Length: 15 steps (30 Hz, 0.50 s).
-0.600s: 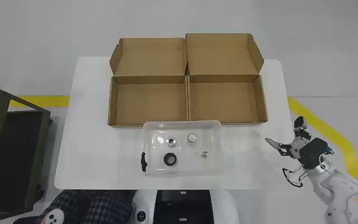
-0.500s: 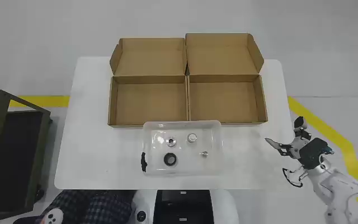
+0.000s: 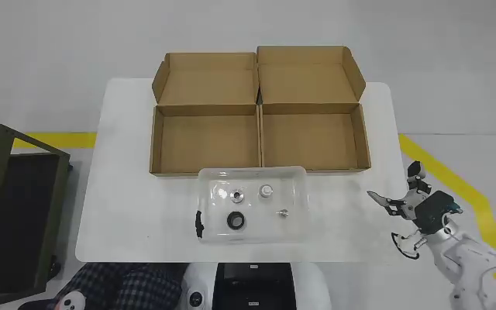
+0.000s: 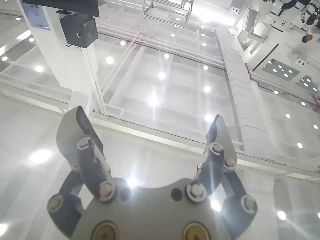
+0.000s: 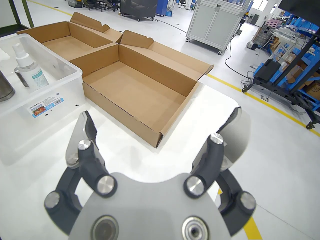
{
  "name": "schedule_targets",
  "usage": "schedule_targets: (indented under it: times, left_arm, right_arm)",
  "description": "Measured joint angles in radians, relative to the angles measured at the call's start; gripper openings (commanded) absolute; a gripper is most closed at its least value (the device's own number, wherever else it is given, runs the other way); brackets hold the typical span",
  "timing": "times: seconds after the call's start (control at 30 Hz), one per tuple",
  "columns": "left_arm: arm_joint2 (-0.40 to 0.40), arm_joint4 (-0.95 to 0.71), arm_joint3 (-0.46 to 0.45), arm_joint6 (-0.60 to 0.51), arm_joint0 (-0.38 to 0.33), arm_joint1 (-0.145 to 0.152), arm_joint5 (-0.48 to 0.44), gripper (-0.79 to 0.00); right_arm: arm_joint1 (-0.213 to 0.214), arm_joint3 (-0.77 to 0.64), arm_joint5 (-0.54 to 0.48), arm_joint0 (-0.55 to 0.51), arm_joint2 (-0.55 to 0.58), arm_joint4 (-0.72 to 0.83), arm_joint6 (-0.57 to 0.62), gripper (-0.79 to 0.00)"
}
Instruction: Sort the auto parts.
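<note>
Nothing has shifted: my right fingers [image 3: 380, 198] spread wide at lower right, beside the table [image 3: 124, 217]; left fingers [image 4: 82, 123] wide too.

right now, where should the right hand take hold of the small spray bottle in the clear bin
Likely the round body just under the pump head, coming straight down. The spray bottle stands upright inside the clear bin, whose walls block a sideways reach, and a metal part stands close beside it. The right hand is open.

Overhead on table [image 3: 132, 194]; left wrist ceilingward
</note>
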Motion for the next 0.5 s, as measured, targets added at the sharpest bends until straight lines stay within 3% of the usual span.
schedule_targets:
  times: [0.27, 0.5]
  left_arm:
    - [0.000, 0.000, 0.000, 0.000, 0.000, 0.000, 0.000, 0.000]
    - [0.000, 0.000, 0.000, 0.000, 0.000, 0.000, 0.000, 0.000]
  right_arm:
    - [0.000, -0.004, 0.002, 0.001, -0.002, -0.002, 0.004, 0.000]
    - [0.007, -0.118, -0.075, 0.007, -0.043, 0.005, 0.182, 0.000]
